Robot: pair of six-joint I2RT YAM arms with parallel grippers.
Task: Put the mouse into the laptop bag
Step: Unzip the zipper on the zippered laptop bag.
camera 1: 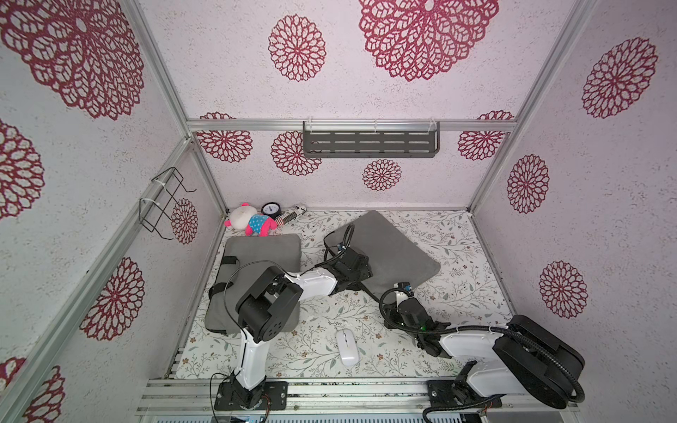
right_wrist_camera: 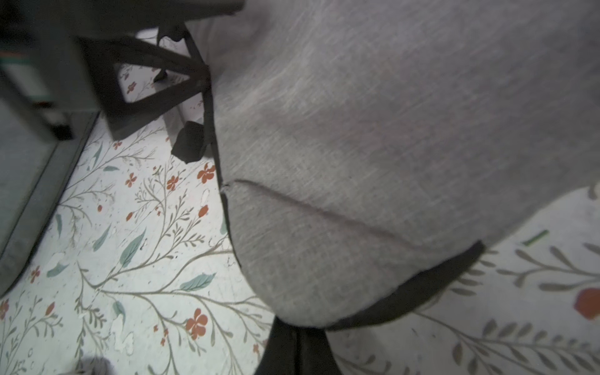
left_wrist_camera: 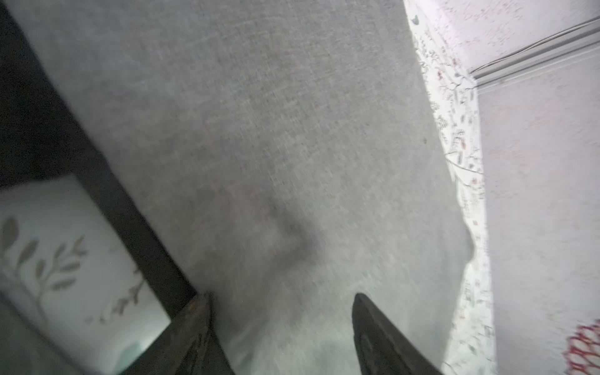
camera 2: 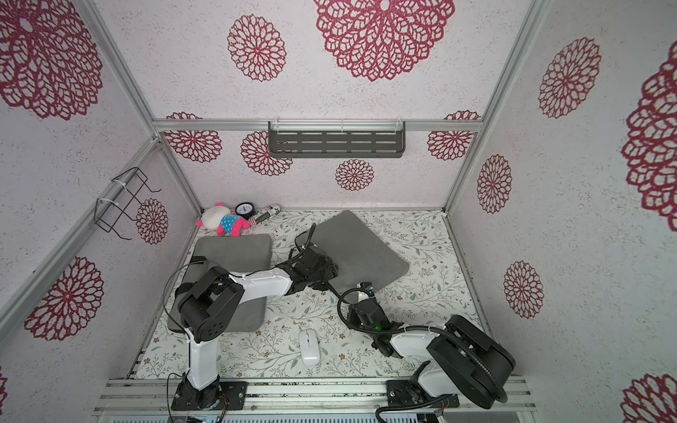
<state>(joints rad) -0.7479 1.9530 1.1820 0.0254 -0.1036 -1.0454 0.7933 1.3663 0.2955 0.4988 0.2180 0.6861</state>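
- Looking at the small white oval computer mouse (camera 1: 347,347) first: it sits flat on the floral-print table mat (camera 1: 458,256), lower centre in both top views. It's well apart from both grippers and not in anything yet.
- The flat grey fabric laptop bag with black edging (camera 1: 388,249) lies tilted mid-frame, above the mouse. From overhead it looks flat, and I can't see an open mouth or anything inside.
- Right gripper (right_wrist_camera: 295,337) is clenched right at the bag's near corner. In the right wrist view the black edging runs down to it, so it's probably pinching that lip, but I can't swear to it.
- Left gripper (left_wrist_camera: 281,295) is released, spread over the grey top panel near the bag's left edge, gripping nothing.
- What could go wrong, my guess:
  - If the pinched lip slips out, the mouth flops shut and the mouse has nowhere to go.
  - Tugging could also drag the whole bag across the mat.
  - The mouse is low and smooth, so an off-centre pinch may squirt it away.
- Other containers:
  - The grey padded case with black straps (camera 1: 263,252), centre left and partly under the left arm, has its contents hidden.
  - The grey slotted wall shelf (camera 1: 370,144) and the black wire wall rack (camera 1: 163,203) show nothing in them.
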